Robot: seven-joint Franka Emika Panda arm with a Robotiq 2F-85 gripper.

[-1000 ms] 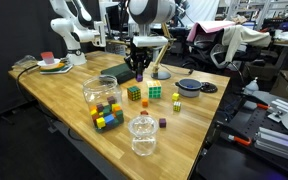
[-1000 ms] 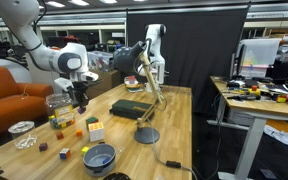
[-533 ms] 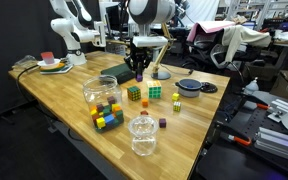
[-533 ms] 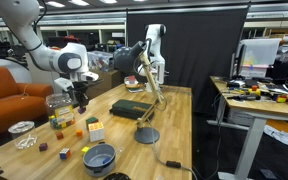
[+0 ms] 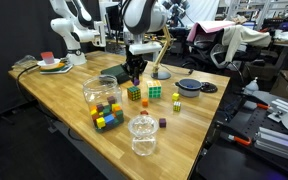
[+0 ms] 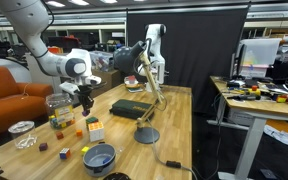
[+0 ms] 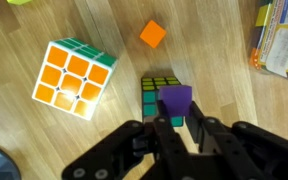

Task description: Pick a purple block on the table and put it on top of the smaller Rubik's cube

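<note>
My gripper [image 7: 174, 120] is shut on the purple block [image 7: 174, 98], a tiny solid purple cube, and holds it above the table. In the wrist view the block hangs over the right part of the smaller Rubik's cube [image 7: 154, 92], dark with black edges; the block and fingers hide most of it. In an exterior view the gripper [image 5: 135, 73] is just above and behind the smaller Rubik's cube [image 5: 134, 94]. In an exterior view the gripper [image 6: 84, 101] hangs above the cubes. A second purple block [image 5: 163, 124] lies on the table.
A brighter Rubik's cube [image 7: 76, 77] [image 5: 154, 92] sits beside the small one. An orange block [image 7: 152, 34] and a dark green case lie beyond. A jar of blocks [image 5: 102, 101], a glass jar [image 5: 142, 135], a blue bowl [image 5: 190, 87] and a lamp base [image 6: 146, 135] stand around.
The gripper has shifted slightly down with the purple block, closer over the smaller Rubik's cube. Nothing on the table has moved.
</note>
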